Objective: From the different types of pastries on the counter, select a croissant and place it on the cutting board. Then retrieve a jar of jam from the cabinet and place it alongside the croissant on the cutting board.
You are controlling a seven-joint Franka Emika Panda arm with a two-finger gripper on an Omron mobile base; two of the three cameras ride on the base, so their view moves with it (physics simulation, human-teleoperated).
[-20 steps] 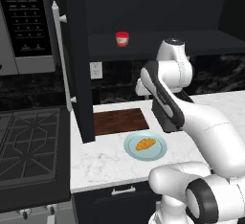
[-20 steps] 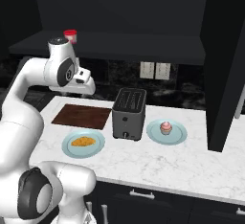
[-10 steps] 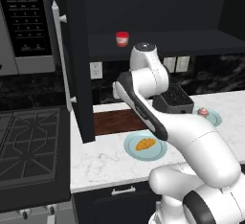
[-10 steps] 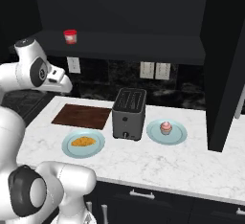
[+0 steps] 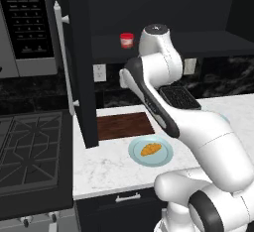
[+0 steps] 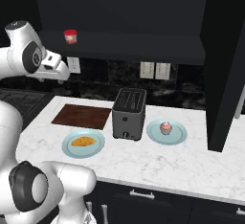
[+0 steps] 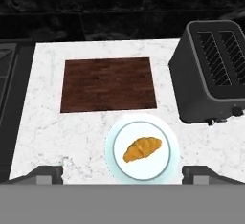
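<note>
At the far left sits a grey microwave above a black gas stove with cast grates; any print on the microwave panel is too small to read. Next comes the open door of the tall black cabinet with its long silver bar handle. On the dark shelf inside stands the jar of jam — squat, red-lidded, its label unreadable.

Below, on the white marble-look desk with faint grey veining, the cutting board lies flat, a dark reddish-brown rectangle of striped wood, bare. Just in front of it is a round light blue plate carrying the croissant, golden-orange and crescent-shaped. Beside the board stands a dark boxy two-slot toaster, between the croissant's plate and a second blue plate with the pink-frosted cupcake.

The hand hangs well above the croissant's plate, fingers spread wide, holding nothing. In the left base view the white arm crosses in front of the toaster.

Three white wall outlets sit on the black backsplash.
</note>
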